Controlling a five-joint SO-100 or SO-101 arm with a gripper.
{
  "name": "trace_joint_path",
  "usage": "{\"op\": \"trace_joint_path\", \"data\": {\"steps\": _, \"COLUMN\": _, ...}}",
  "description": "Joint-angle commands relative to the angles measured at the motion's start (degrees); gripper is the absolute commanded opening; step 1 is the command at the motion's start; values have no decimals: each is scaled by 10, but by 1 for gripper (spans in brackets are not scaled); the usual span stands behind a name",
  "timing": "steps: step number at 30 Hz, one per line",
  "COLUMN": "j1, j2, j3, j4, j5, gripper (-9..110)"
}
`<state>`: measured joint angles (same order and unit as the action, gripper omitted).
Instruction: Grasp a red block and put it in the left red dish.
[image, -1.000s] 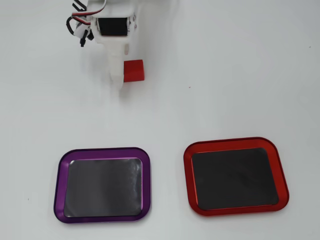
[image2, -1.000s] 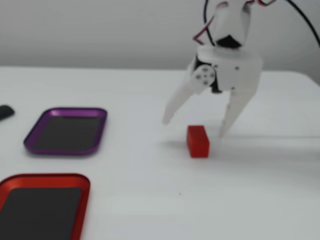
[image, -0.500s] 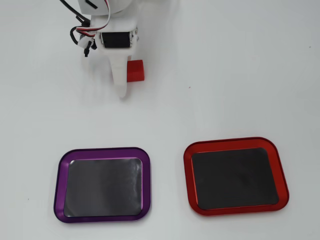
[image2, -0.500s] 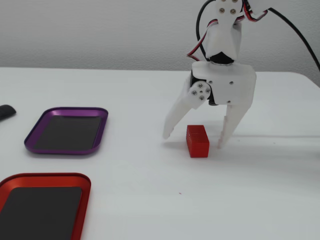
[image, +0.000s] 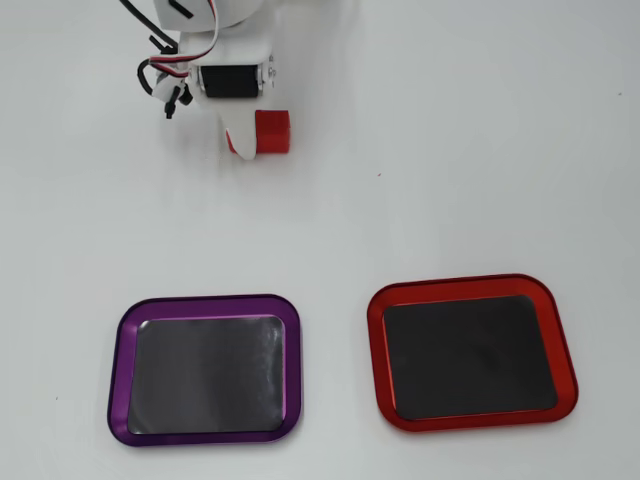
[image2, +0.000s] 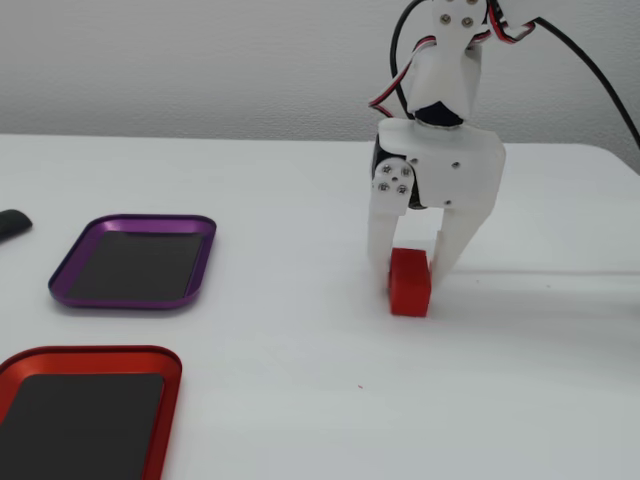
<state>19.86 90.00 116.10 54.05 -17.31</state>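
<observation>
A: We start with the biggest thing, the white table (image: 450, 150). It carries everything. What do we see on it?

B: We see two shallow dishes with dark flat insides. In the overhead view the purple dish (image: 205, 369) is at the lower left and the red dish (image: 470, 350) at the lower right. They lie side by side, apart from each other. In the fixed view the order is different: the purple dish (image2: 135, 262) is farther from the camera and the red dish (image2: 85, 412) is in the near left corner, cut by the picture edge.

A: Both dishes hold nothing, as far as we can see. And the arm?

B: The white arm (image2: 440, 110) comes down from the top of the fixed view, with cables along it. In the overhead view it is at the upper left.

A: How do the jaws stand?

B: We see the gripper (image2: 410, 275) lowered to the table, with one white finger on each side of the block (image2: 409, 282). The jaws are only a block-width apart. The fingers look to be touching its sides, but we cannot tell whether they press it firmly.

A: And the block itself?

B: It appears to rest on the table. In the overhead view the block (image: 272, 132) is near the top, well apart from both dishes.

A: One small thing more: a dark object (image2: 12, 224) at the left edge of the fixed view.
</observation>
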Motion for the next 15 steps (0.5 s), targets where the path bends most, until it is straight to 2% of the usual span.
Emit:
{"op": "trace_joint_path", "data": {"steps": 1, "j1": -5, "j2": 0, "j3": -5, "j4": -8, "j5": 3, "gripper": 0}}
{"op": "trace_joint_path", "data": {"steps": 7, "j1": -5, "j2": 98, "j3": -33, "j4": 1, "j5": 5, "gripper": -1}}
{"op": "trace_joint_path", "data": {"steps": 15, "j1": -99, "j2": 412, "j3": 33, "j4": 14, "j5": 30, "gripper": -1}}
